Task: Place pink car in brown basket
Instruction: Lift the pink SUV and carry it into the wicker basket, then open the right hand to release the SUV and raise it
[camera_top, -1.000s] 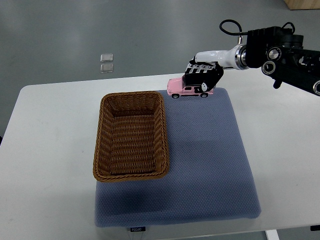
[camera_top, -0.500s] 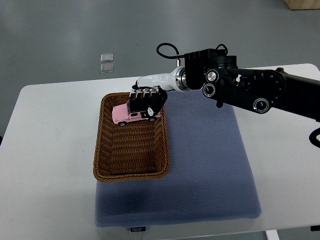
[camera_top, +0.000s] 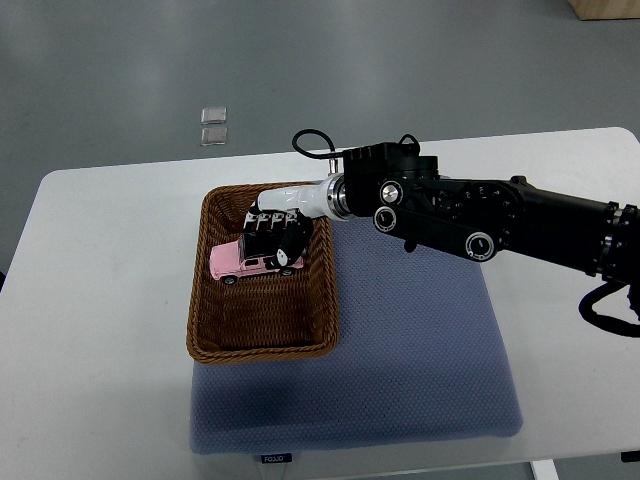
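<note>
The pink toy car (camera_top: 240, 263) is inside the brown wicker basket (camera_top: 262, 344), in its far half, low over or on the basket floor. My right hand (camera_top: 272, 235) reaches in from the right over the basket's far right corner and its dark fingers are still curled over the car's roof and rear. The basket stands on the left part of a blue-grey mat (camera_top: 420, 340). The left arm does not show.
The white table (camera_top: 100, 330) carries the mat. My right arm's black forearm (camera_top: 480, 215) stretches across the mat's far edge. Two small clear squares (camera_top: 213, 125) lie on the floor beyond the table.
My right hand carried the pink car from the mat's far edge leftwards over the basket rim and lowered it into the basket.
</note>
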